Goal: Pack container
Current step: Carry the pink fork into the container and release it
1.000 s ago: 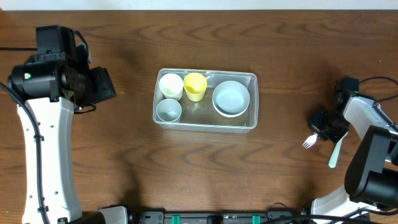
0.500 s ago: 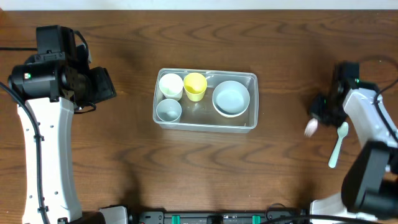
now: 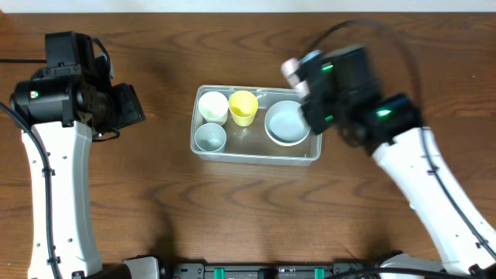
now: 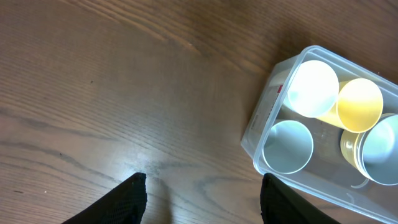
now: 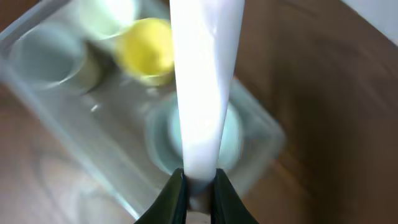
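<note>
Two tools, two roles: your right tool [image 5: 199,186] is clamped on a white utensil [image 5: 208,81] above the container [image 3: 256,156] in the middle of the surface [image 3: 232,209], probably to drop it in by the bowl [image 3: 287,122]. Your left tool [image 4: 204,200] hangs spread and empty off the container's left end, leaving room.

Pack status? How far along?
Done: white cup, yellow cup, blue cup and bowl sit in the container. In hand: right gripper, jaws shut on a white utensil, over the container. To do: drop it in. Left gripper open, empty.
</note>
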Robot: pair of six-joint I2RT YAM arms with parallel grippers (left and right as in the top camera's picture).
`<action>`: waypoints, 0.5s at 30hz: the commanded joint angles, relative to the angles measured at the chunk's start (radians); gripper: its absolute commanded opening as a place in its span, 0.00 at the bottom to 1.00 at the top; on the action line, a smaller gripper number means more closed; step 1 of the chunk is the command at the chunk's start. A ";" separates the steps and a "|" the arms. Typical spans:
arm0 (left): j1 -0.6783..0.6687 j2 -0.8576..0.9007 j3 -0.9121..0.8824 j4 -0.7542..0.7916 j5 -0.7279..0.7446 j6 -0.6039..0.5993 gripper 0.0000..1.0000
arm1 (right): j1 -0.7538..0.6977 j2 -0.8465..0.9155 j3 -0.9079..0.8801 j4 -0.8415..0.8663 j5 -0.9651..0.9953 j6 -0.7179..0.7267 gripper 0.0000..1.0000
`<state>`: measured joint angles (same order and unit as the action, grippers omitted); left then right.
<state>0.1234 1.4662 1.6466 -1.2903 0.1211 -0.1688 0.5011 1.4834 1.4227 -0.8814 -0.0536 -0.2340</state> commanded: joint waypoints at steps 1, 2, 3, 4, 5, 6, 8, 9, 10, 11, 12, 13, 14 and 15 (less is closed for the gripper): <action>0.005 0.004 -0.003 -0.005 -0.001 -0.005 0.59 | 0.099 0.038 -0.010 0.006 -0.007 -0.195 0.01; 0.005 0.004 -0.003 -0.005 -0.001 -0.005 0.59 | 0.127 0.054 -0.010 0.008 -0.007 -0.229 0.01; 0.004 0.004 -0.003 -0.005 -0.001 -0.005 0.59 | 0.142 0.064 -0.010 0.008 -0.007 -0.252 0.01; 0.005 0.004 -0.003 -0.005 -0.001 -0.005 0.59 | 0.159 0.079 -0.010 0.010 -0.006 -0.285 0.01; 0.005 0.004 -0.003 -0.005 -0.001 -0.005 0.59 | 0.173 0.094 -0.010 0.011 -0.006 -0.311 0.01; 0.005 0.004 -0.003 -0.005 -0.001 -0.005 0.59 | 0.182 0.111 -0.010 0.012 -0.007 -0.330 0.01; 0.004 0.004 -0.003 -0.005 -0.001 -0.005 0.59 | 0.193 0.147 -0.010 0.016 -0.007 -0.344 0.01; 0.005 0.004 -0.003 -0.006 -0.001 -0.005 0.59 | 0.192 0.159 -0.011 0.017 -0.007 -0.345 0.01; 0.005 0.004 -0.003 -0.007 -0.001 -0.005 0.59 | 0.192 0.176 -0.011 0.018 -0.007 -0.348 0.01; 0.005 0.004 -0.003 -0.007 -0.001 -0.005 0.59 | 0.192 0.195 -0.011 0.018 -0.006 -0.348 0.01; 0.004 0.004 -0.003 -0.007 -0.001 -0.005 0.59 | 0.190 0.211 -0.011 0.018 -0.006 -0.348 0.01; 0.005 0.004 -0.003 -0.007 -0.001 -0.005 0.59 | 0.189 0.226 -0.011 0.018 -0.006 -0.348 0.01; 0.005 0.004 -0.003 -0.007 -0.001 -0.005 0.59 | 0.188 0.238 -0.011 0.018 -0.006 -0.348 0.01; 0.005 0.004 -0.003 -0.007 -0.001 -0.005 0.59 | 0.186 0.250 -0.011 0.018 -0.006 -0.348 0.01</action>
<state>0.1234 1.4662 1.6466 -1.2919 0.1215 -0.1688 0.6888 1.7027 1.4178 -0.8654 -0.0563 -0.5484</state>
